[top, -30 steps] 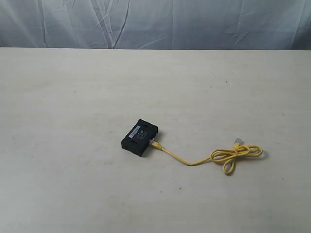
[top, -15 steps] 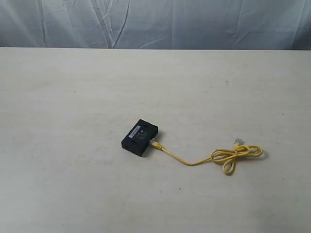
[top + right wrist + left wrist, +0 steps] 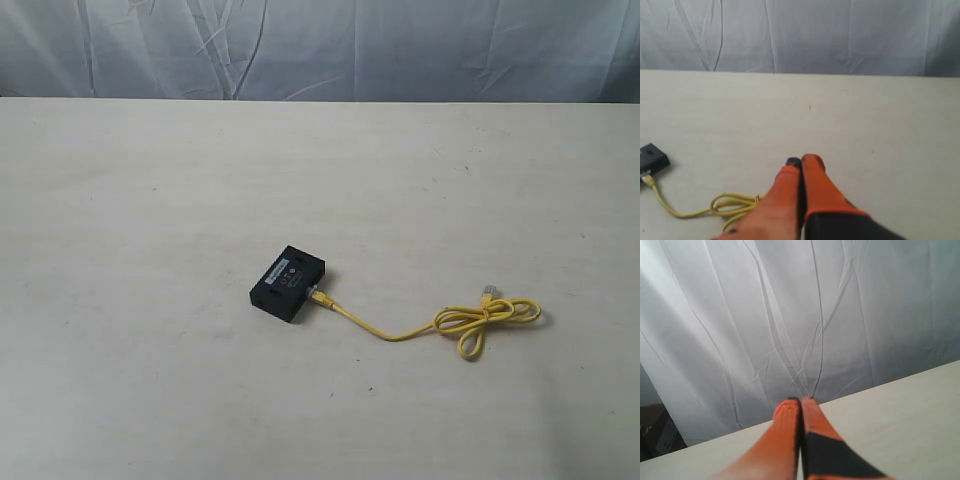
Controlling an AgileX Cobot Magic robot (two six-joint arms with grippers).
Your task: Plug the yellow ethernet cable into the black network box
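Observation:
The black network box (image 3: 287, 284) lies flat on the table, pale label strip up; the right wrist view catches it at the frame's edge (image 3: 652, 157). The yellow ethernet cable (image 3: 400, 333) runs from a plug (image 3: 318, 296) touching the box's side to a small coil (image 3: 487, 320), its other plug (image 3: 488, 291) lying free. The coil (image 3: 730, 206) also shows beside my right gripper (image 3: 801, 161), whose orange fingers are pressed together and hold nothing. My left gripper (image 3: 800, 400) is shut too, empty, pointing at the backdrop. Neither gripper appears in the exterior view.
A pale table (image 3: 150, 200) stretches wide around the box and cable. A wrinkled grey-white cloth backdrop (image 3: 320, 45) hangs behind the table's far edge. A dark gap (image 3: 655, 432) shows past the cloth in the left wrist view.

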